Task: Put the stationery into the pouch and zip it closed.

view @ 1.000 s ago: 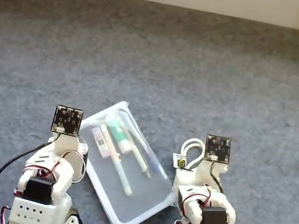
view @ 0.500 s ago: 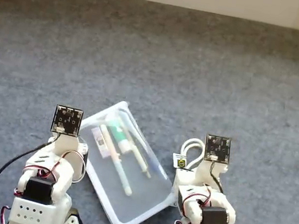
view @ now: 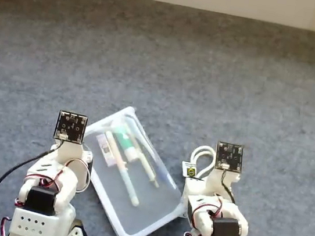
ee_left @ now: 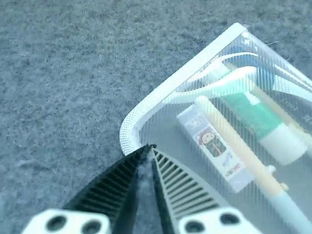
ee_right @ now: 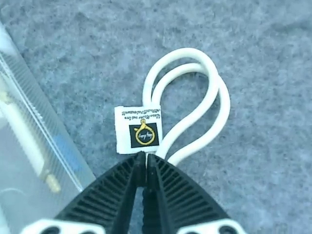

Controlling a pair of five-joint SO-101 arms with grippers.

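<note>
Clear ribbed pouch (view: 150, 211), pens (view: 129, 184) inside.
Left tool (ee_left: 148, 147) was at its corner; right tool (ee_right: 145, 156) was by white loop (ee_right: 191, 51); right wrist view resolved its tag (ee_right: 139, 134).

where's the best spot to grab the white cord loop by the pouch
At its narrow base beside the label, where both strands meet and fit one pinch. Come in low from the label end: the cord loop lies flat, wide end pointing away.

Glossy ribbed clear-plastic pouch (ee_left: 170, 87), rough matt carpet (view: 211, 67), smooth white cord loop (ee_right: 185, 52).
</note>
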